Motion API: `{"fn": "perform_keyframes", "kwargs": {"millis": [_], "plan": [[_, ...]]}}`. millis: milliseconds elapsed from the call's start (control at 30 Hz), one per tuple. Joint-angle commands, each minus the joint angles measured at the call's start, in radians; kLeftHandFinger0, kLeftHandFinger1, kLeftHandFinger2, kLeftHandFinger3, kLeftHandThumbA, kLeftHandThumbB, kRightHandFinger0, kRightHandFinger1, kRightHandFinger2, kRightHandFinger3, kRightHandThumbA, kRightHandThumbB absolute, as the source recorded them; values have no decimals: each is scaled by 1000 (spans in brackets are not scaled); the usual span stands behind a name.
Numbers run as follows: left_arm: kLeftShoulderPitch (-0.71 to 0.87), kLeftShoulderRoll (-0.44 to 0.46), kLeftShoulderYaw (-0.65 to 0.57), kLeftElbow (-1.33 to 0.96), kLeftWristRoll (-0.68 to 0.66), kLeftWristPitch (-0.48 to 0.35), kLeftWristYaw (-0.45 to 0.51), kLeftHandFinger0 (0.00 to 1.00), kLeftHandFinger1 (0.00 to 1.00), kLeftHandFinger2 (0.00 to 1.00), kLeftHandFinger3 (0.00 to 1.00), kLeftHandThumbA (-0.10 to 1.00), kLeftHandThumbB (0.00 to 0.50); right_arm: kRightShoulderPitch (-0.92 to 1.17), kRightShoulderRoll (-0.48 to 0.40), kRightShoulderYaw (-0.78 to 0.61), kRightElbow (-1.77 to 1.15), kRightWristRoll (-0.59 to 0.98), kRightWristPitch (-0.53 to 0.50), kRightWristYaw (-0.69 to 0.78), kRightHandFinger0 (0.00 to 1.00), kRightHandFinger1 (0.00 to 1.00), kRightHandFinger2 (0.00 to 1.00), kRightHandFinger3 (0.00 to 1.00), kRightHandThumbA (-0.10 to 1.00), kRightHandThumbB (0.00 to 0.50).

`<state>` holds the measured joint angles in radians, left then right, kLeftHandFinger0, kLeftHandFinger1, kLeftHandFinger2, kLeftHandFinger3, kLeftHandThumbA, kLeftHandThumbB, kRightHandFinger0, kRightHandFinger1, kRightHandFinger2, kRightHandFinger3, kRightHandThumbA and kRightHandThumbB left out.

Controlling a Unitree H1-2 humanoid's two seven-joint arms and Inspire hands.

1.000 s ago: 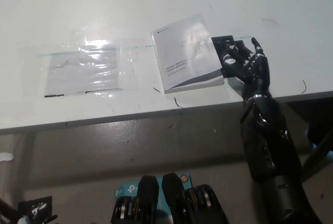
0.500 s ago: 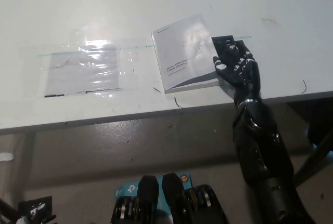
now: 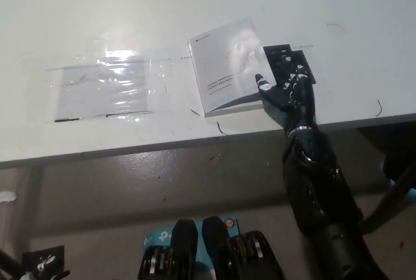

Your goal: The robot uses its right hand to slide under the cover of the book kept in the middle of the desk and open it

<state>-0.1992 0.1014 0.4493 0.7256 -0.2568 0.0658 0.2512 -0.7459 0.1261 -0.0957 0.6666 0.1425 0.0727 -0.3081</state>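
Mid-frame: book [image 3: 229,65] lies shut, cover flat.
Right hand [image 3: 289,88]: fingers spread, holding nothing, at book's right edge.
Left for you: slide under, flip cover.

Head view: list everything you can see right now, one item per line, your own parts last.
Desk: one, white, fills the upper part of the view, front edge running across the middle.
Book: one, white cover with a dark band at its lower edge, closed, lying flat near the desk's front edge, right of centre.
Plastic sleeve: one, clear and shiny, flat on the desk left of the book.
Black pad: one, flat on the desk at the book's right edge, partly hidden by the hand.
Floor: grey, below the desk edge.
Right hand: one, black, at the book's lower right corner, fingers apart, one fingertip over the cover.
Left hand: partly in view at the bottom-left corner.
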Motion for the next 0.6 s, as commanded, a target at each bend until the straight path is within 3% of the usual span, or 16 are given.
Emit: {"fn": "perform_keyframes", "kwargs": {"millis": [0, 33, 67, 100, 133, 167, 233, 333, 467, 567], "plan": [[5, 15, -2, -32, 3, 9, 20, 384, 480, 669, 635, 787, 49, -78, 40, 37, 15, -41, -21, 13, 402, 666, 761, 948, 727, 27], [8, 15, -3, -40, 6, 14, 23, 362, 471, 666, 627, 785, 48, -81, 43, 40, 14, -45, -17, 10, 396, 661, 755, 936, 726, 29], [9, 15, -6, -41, 8, 15, 21, 364, 488, 683, 637, 794, 38, -83, 46, 40, 12, -44, -15, 10, 386, 638, 731, 903, 704, 62], [13, 17, -9, -44, 10, 15, 17, 364, 490, 686, 639, 798, 39, -83, 51, 40, 8, -42, -11, 11, 390, 642, 734, 907, 712, 51], [11, 22, -10, -31, 6, 13, 5, 443, 531, 729, 687, 846, 51, -101, 58, 48, 20, -45, -18, 20, 392, 655, 759, 906, 715, 57], [15, 21, -6, -33, -2, 11, 0, 529, 572, 759, 707, 837, 59, -112, 63, 59, 14, -51, -12, 30, 432, 692, 792, 917, 720, 32], [13, 21, 0, -32, -4, 10, 8, 521, 564, 748, 693, 799, 60, -126, 70, 67, 11, -60, -5, 25, 421, 672, 771, 919, 726, 36], [19, 26, -7, -32, 4, 11, 3, 565, 566, 740, 698, 833, 56, -137, 74, 78, 7, -65, -2, 28, 441, 674, 762, 911, 736, 46], [20, 25, 1, -34, 4, 28, 25, 430, 477, 675, 647, 799, 65, -163, 77, 93, 2, -75, 9, 29, 376, 627, 722, 868, 717, 55], [32, 27, -7, -33, 6, 16, 7, 500, 544, 713, 688, 826, 69, -180, 75, 103, -12, -81, 14, 37, 362, 627, 734, 869, 714, 61]]}}
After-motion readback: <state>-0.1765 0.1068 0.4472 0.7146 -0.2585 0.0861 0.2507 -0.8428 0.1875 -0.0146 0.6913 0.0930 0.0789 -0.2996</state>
